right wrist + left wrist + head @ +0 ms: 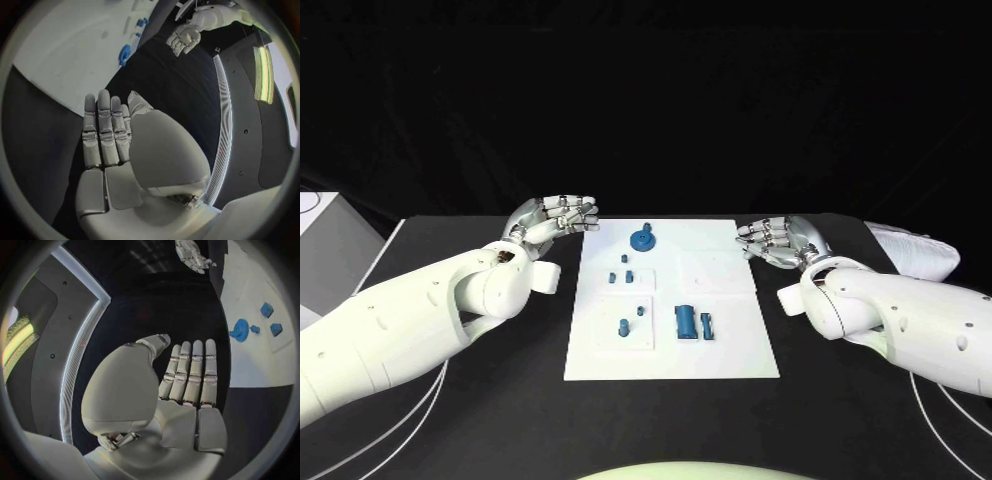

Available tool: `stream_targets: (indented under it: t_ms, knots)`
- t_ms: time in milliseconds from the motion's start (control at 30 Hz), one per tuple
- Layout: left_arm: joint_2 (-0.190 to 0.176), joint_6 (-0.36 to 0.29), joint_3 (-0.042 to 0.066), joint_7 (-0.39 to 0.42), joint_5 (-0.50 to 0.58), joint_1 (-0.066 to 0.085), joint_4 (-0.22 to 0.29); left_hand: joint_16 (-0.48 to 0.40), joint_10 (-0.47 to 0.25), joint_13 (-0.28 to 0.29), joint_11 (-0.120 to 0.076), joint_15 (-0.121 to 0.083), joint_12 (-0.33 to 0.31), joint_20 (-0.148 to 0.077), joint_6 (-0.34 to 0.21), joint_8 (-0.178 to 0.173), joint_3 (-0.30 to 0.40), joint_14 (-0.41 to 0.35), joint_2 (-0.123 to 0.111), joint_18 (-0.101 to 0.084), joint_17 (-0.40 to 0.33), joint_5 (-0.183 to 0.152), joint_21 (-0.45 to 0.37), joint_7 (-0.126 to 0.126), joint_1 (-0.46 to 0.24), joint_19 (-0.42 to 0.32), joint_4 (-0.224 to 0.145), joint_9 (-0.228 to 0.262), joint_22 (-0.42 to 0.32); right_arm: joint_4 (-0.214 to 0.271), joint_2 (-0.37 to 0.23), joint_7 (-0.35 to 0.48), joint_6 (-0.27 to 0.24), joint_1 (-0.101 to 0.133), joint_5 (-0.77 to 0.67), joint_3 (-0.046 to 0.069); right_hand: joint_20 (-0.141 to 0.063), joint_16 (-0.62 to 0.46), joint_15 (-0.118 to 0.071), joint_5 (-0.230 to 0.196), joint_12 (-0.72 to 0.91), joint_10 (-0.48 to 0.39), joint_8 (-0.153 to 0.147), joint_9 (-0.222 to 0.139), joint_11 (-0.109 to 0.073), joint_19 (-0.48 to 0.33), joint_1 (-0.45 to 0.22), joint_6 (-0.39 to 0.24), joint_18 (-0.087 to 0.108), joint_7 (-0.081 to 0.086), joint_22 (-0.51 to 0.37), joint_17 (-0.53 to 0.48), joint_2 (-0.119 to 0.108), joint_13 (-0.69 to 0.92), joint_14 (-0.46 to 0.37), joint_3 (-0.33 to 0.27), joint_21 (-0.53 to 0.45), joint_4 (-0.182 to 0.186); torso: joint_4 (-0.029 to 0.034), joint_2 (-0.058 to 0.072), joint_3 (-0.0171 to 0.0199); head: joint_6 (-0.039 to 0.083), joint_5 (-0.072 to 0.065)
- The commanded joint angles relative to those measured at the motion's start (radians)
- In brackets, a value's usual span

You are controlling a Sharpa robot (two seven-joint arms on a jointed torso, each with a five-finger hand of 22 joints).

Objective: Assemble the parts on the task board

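White rectangular task board (672, 355) lies mid-counter, carrying small blue plastic parts (685, 321). Left hand (554, 219) and right hand (777, 241) flank its far corners, fingers extended, holding nothing.

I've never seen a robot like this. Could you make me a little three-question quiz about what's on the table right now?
1. True or false: the left robot hand is holding one of the small blue plastic parts.
2. Which part stands nearest the far edge of the white rectangular task board?
A. the round blue disc-shaped part with a peg
B. the large blue block-shaped part
C. the thin blue bar-shaped part
3. Fill in: the right robot hand hangs beside the board's ____ edge, seen from the head camera.

Key
1. False; both hands are open and empty.
2. A
3. right
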Motion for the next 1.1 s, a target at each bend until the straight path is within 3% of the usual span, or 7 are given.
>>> stream_targets:
  t_ms: [33, 100, 133, 167, 467, 533, 1100]
  knots:
    - [0.015, -0.054, 0.001, 0.071, 0.031, 0.000, -0.018, -0.097, 0.028, 0.001, 0.009, 0.010, -0.078, 0.016, -0.004, -0.016, -0.001, 0.004, 0.001, 0.011, -0.020, -0.005, -0.075, -0.004, 0.010, 0.003, 0.004, -0.007, -0.055, -0.035, 0.019, 0.136, 0.077, 0.004, 0.142, 0.004, 0.005, -0.051, 0.005, -0.005, -0.025, 0.014, -0.019, -0.011, 0.005, -0.006, -0.013, 0.011, 0.013, -0.001, -0.057, -0.019, -0.026, -0.071, 0.009, 0.046, -0.001, -0.001, 0.0024, -0.007, 0.0030, 0.015, 0.000]
    - [0.023, -0.059, 0.001, 0.075, 0.033, 0.000, -0.029, -0.145, 0.038, 0.002, 0.008, 0.017, -0.118, 0.022, -0.005, -0.024, -0.005, 0.008, 0.001, 0.012, -0.027, -0.005, -0.115, -0.002, 0.011, 0.010, 0.005, -0.012, -0.086, -0.053, 0.029, 0.147, 0.088, 0.007, 0.151, 0.007, 0.009, -0.086, 0.007, -0.005, -0.039, 0.027, -0.034, -0.017, 0.008, -0.008, -0.027, 0.022, 0.014, 0.001, -0.106, -0.033, -0.044, -0.124, 0.023, 0.091, 0.000, -0.002, 0.0040, -0.008, 0.0048, 0.021, 0.001]
    - [0.015, -0.020, 0.000, 0.019, 0.009, 0.000, -0.021, -0.591, -0.271, -0.061, -0.161, -0.130, -0.293, -0.249, -0.864, -0.307, -0.506, -0.810, 0.212, -0.169, -0.186, -0.252, -0.444, -0.196, -0.427, -0.727, -0.179, -0.226, -0.465, -0.039, 0.022, 0.051, 0.021, 0.005, 0.062, 0.005, -0.195, -0.396, -0.077, -0.171, -0.185, -0.313, -0.291, -0.234, -0.122, -0.971, -0.488, -0.901, -0.171, -0.190, -0.690, -0.453, 0.084, -0.314, -0.315, -0.140, -0.063, -0.290, 0.0013, -0.004, 0.0019, 0.011, 0.000]
    - [0.015, -0.022, -0.001, 0.020, 0.010, 0.001, -0.020, -0.591, -0.977, -0.061, -0.161, -0.130, -0.293, -0.249, -0.864, -0.307, -0.506, -0.810, 0.212, -0.169, -0.186, -0.252, -0.444, -0.196, -0.438, -0.727, -0.179, -0.226, -0.465, -0.038, 0.022, 0.052, 0.020, 0.005, 0.064, 0.006, -0.195, -0.396, -0.077, -0.171, -0.185, -0.321, -0.291, -0.234, -0.122, -0.971, -0.505, -0.901, -0.171, -0.190, -0.690, -0.453, 0.084, -0.314, -0.324, -0.140, -0.063, -0.290, 0.0015, -0.005, 0.0021, 0.012, 0.000]
    - [0.020, -0.140, -0.060, 0.052, 0.047, 0.029, 0.035, -0.591, -0.977, -0.061, -0.161, -0.130, -0.293, -0.249, -0.864, -0.307, -0.506, -0.810, 0.212, -0.169, -0.186, -0.252, -0.444, -0.196, -1.422, -0.727, -0.179, -0.226, -0.465, 0.058, 0.021, 0.110, -0.052, -0.016, 0.182, 0.041, -0.195, -0.396, -0.077, -0.171, -0.185, -1.093, -0.291, -0.234, -0.122, -0.971, -0.827, -0.901, -0.171, -0.190, -0.690, -0.453, 0.084, -0.314, -1.093, -0.140, -0.063, -0.290, 0.0120, -0.043, 0.0136, 0.071, -0.012]
    - [0.022, -0.188, -0.084, 0.065, 0.062, 0.040, 0.057, -0.591, -0.977, -0.061, -0.161, -0.130, -0.293, -0.249, -0.864, -0.307, -0.506, -0.810, 0.212, -0.169, -0.186, -0.252, -0.444, -0.196, -1.422, -0.727, -0.179, -0.226, -0.465, 0.097, 0.020, 0.133, -0.081, -0.024, 0.230, 0.055, -0.195, -0.396, -0.077, -0.171, -0.185, -1.093, -0.291, -0.234, -0.122, -0.971, -1.564, -0.901, -0.171, -0.190, -0.690, -0.453, 0.084, -0.314, -1.093, -0.140, -0.063, -0.290, 0.0161, -0.058, 0.0182, 0.095, -0.016]
    - [0.037, -0.526, -0.252, 0.158, 0.169, 0.121, 0.214, -0.591, -0.977, -0.061, -0.161, -0.130, -0.293, -0.249, -0.864, -0.307, -0.506, -0.810, 0.212, -0.169, -0.186, -0.252, -0.444, -0.196, -1.422, -0.727, -0.179, -0.226, -0.465, 0.251, 0.019, 0.228, -0.197, -0.058, 0.422, 0.112, -0.195, -0.396, -0.077, -0.171, -0.185, -1.093, -0.291, -0.234, -0.122, -0.971, -1.564, -0.901, -0.171, -0.190, -0.690, -0.453, 0.084, -0.314, -1.093, -0.140, -0.063, -0.290, 0.0273, -0.098, 0.0304, 0.157, -0.028]
